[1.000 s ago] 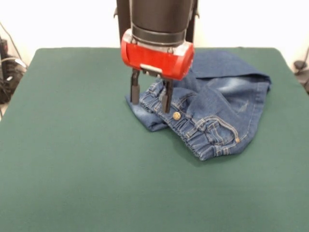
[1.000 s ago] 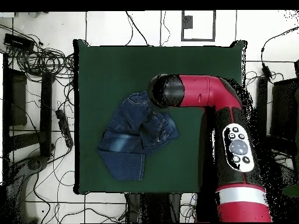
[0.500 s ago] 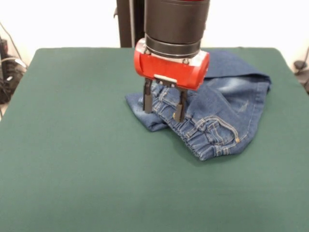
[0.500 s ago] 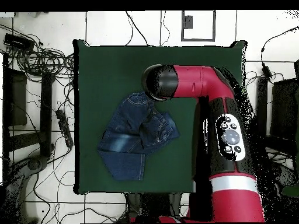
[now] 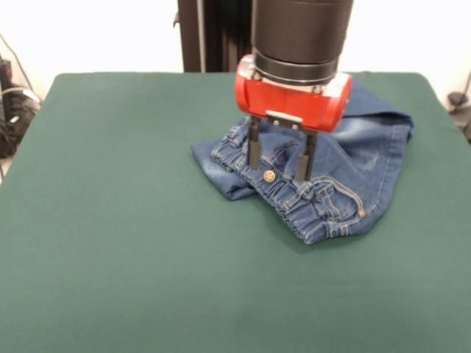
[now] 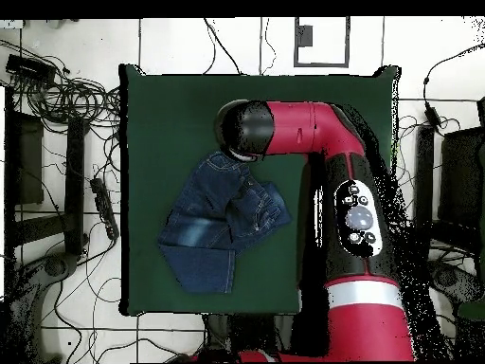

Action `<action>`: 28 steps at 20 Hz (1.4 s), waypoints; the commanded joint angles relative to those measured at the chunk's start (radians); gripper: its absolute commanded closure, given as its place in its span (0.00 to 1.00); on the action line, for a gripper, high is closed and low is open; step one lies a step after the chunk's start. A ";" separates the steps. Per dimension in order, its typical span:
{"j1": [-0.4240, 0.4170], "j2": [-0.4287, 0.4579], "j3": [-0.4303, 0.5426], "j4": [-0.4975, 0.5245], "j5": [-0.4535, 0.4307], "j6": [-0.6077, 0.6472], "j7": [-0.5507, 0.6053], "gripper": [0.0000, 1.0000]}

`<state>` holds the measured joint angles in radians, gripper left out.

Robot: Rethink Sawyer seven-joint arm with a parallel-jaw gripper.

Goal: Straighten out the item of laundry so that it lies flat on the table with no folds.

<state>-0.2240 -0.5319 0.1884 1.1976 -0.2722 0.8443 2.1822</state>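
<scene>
Jeans [image 5: 324, 173], small and of blue denim, lie crumpled on the green table [image 5: 132, 257], folded over themselves rather than spread flat. In the front view the gathered elastic waistband [image 5: 305, 209] runs diagonally toward the camera, with a brass button [image 5: 269, 176] beside it and a faded whitish patch [image 5: 364, 132] on the fabric behind. The red and black arm hides the middle and rear of the garment here, and its upper part is cut off by the top edge. The gripper [image 5: 280, 157] hangs over the waistband with its two dark fingers [image 5: 253, 148] apart, one on each side of a bunched fold; whether the tips touch the cloth cannot be made out.

The overhead view shows what the front view does not: the full outline of the jeans [image 6: 216, 232], with one leg folded across the other and a pale patch on the lower part, lying toward one corner of the table [image 6: 170, 114] and close to two of its edges. There the wrist of the arm [image 6: 313, 128] covers the gripper entirely, so the fingers are not seen. Cables [image 6: 57, 85] lie on the tiled floor beside the table.
</scene>
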 commanded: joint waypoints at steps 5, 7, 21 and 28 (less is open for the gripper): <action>0.059 0.024 0.086 0.036 0.044 0.035 0.002 0.00; 0.064 0.032 0.082 0.037 0.044 0.014 0.010 0.00; 0.073 0.119 0.067 0.026 -0.003 -0.144 -0.009 0.00; 0.064 0.132 0.063 0.058 -0.001 -0.166 -0.018 0.00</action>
<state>-0.1748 -0.4150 0.1885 1.1969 -0.2633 0.7086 2.1822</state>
